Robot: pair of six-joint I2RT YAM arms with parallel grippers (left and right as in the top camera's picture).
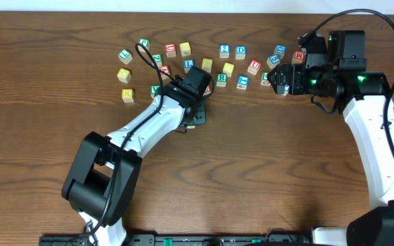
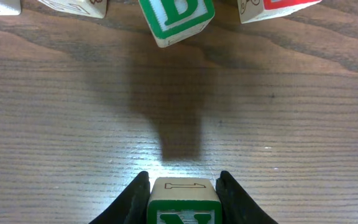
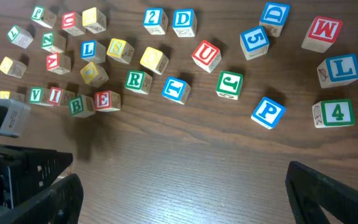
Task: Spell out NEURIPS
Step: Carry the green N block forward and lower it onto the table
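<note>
**Item 1:** N cube (image 2: 183,208). Wooden, green letter. My left pincer (image 2: 183,186) is pressed together on its two sides.
**Location:** over bare worktop (image 2: 291,124), just below the scatter of cubes. I cannot tell whether its base touches the wood.
**Nearest neighbour:** the green B cube (image 2: 176,17), ahead and apart.

**Item 2:** right pincer (image 3: 185,199). Spread wide and holding nothing, above the right part of the scatter.

**Items 3–8, loose in the scatter:** E (image 3: 106,100), U (image 3: 206,55), R (image 3: 138,81), I (image 3: 56,95), P (image 3: 268,112), and a yellow-faced cube (image 3: 118,50) whose letter looks like S.

**Handling note (my judgement):**
- N heads the word, so I should place it toward my left on the open strip, leaving room for six more to its right.
- I should lower it flat until the base sits on the wood, with the letter face square to the intended row.
- Only then should I part the fingers evenly and lift straight up — no nudge to N or to the B.
</note>
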